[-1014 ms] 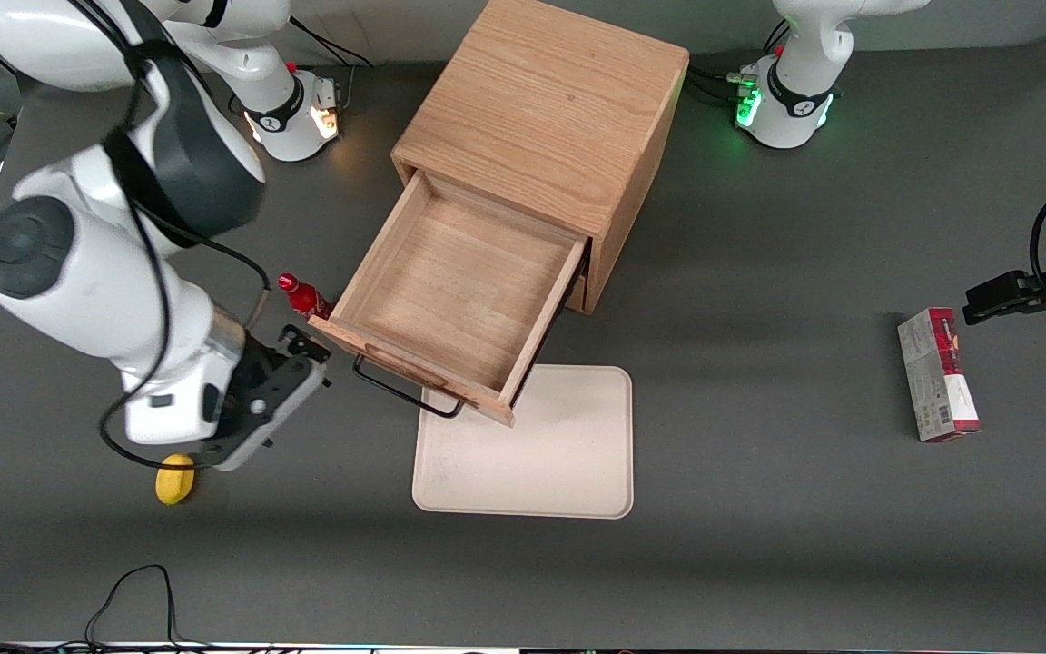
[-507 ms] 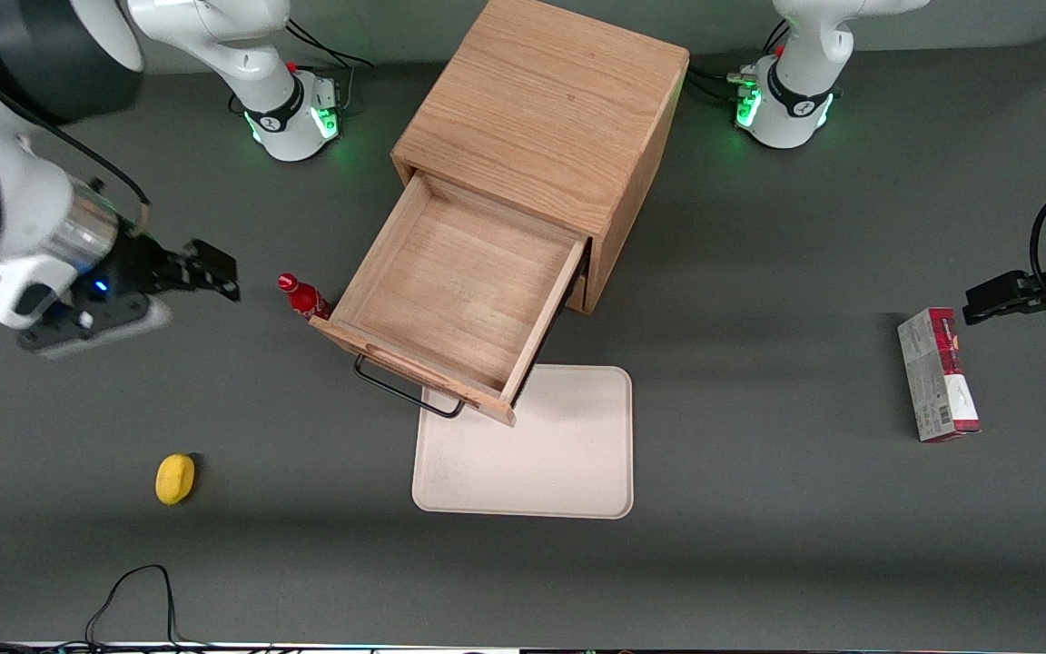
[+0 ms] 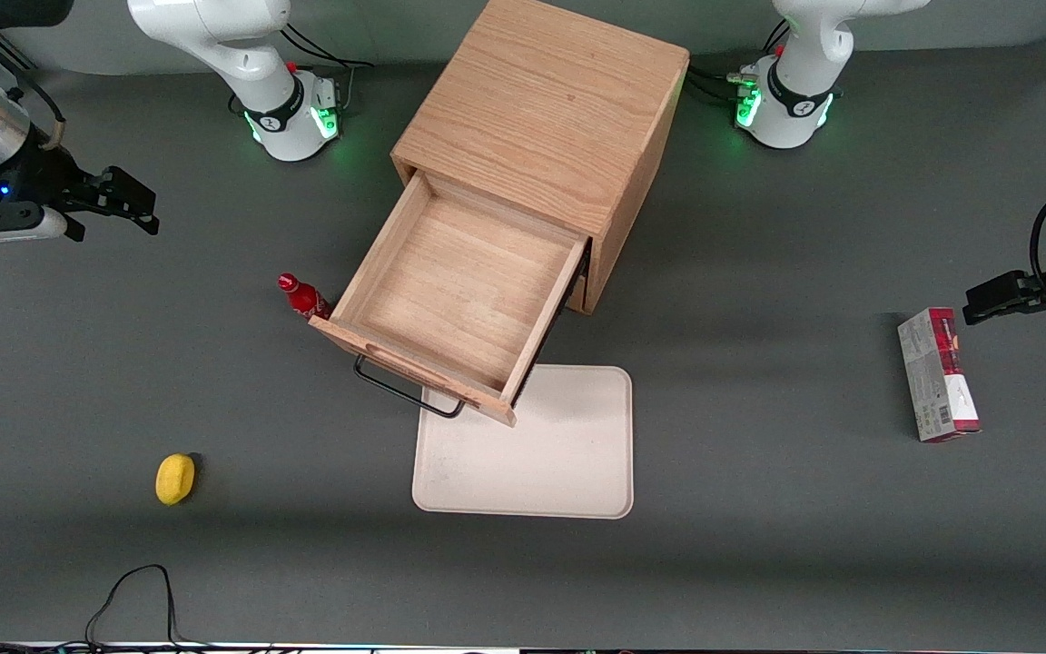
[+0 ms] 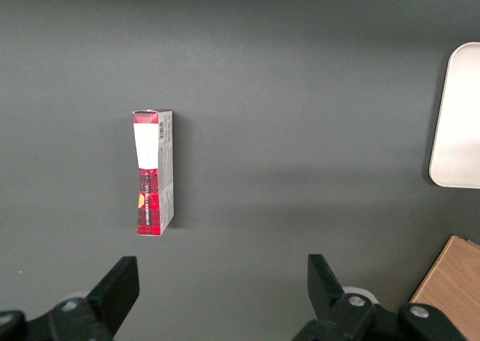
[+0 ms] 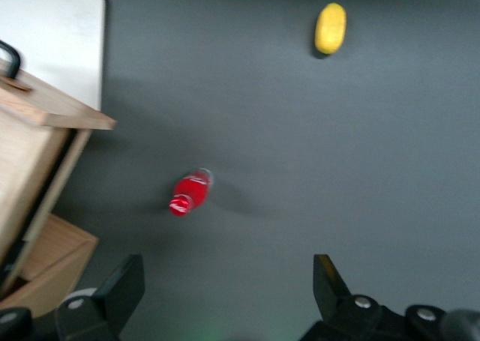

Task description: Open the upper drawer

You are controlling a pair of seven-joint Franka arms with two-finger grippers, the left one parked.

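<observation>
The upper drawer of the light-oak cabinet stands pulled far out, showing its bare wood interior; its black wire handle hangs over the table nearest the front camera. The drawer's front corner also shows in the right wrist view. My gripper is open and holds nothing. It hovers high above the table toward the working arm's end, well away from the drawer; its fingers are spread wide above bare table.
A red bottle stands beside the drawer's front corner. A yellow lemon-like object lies nearer the front camera. A cream tray lies under the drawer's front. A red-and-white box lies toward the parked arm's end.
My gripper has left the drawer handle, risen and swung away toward the working arm's end of the table. The drawer stays pulled out.
</observation>
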